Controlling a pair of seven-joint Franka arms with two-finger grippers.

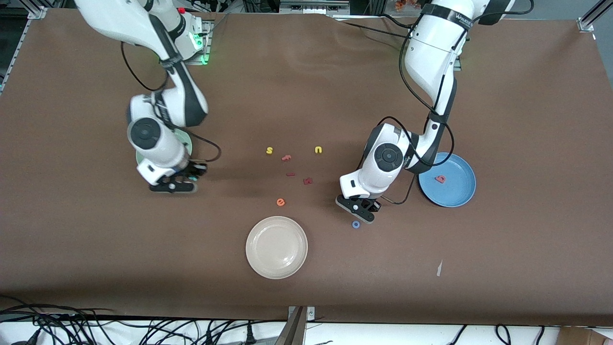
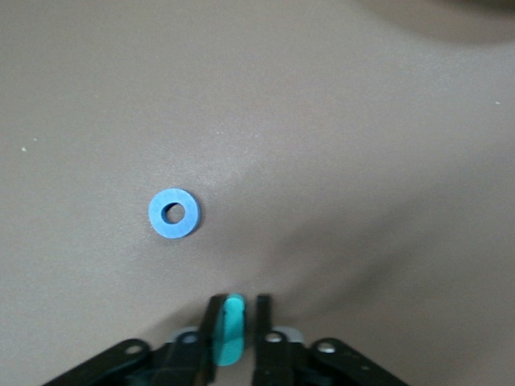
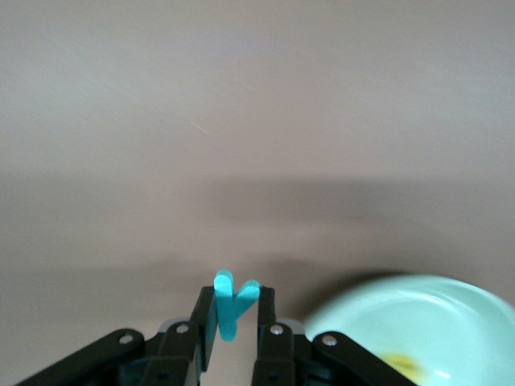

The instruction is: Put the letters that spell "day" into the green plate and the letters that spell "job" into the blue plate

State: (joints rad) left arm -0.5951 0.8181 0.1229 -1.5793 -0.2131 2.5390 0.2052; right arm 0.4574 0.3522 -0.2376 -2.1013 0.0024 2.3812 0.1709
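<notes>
The left gripper (image 2: pixel 235 326) is closing its fingers around the teal j (image 2: pixel 232 330), just beside the blue o (image 2: pixel 173 213) on the table, near the blue plate (image 1: pixel 460 192) holding the pink b (image 1: pixel 440 179). The right gripper (image 3: pixel 236 322) clamps the teal y (image 3: pixel 232 305) beside the green plate (image 3: pixel 378 318).

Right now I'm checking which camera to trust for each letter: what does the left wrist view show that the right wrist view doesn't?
Only the left wrist view shows the blue o lying flat on the table and the left gripper still closing on the teal j. Only the right wrist view shows the right gripper shut on the teal y, beside the green plate with something yellow in it. Both share the bare brown table.
</notes>
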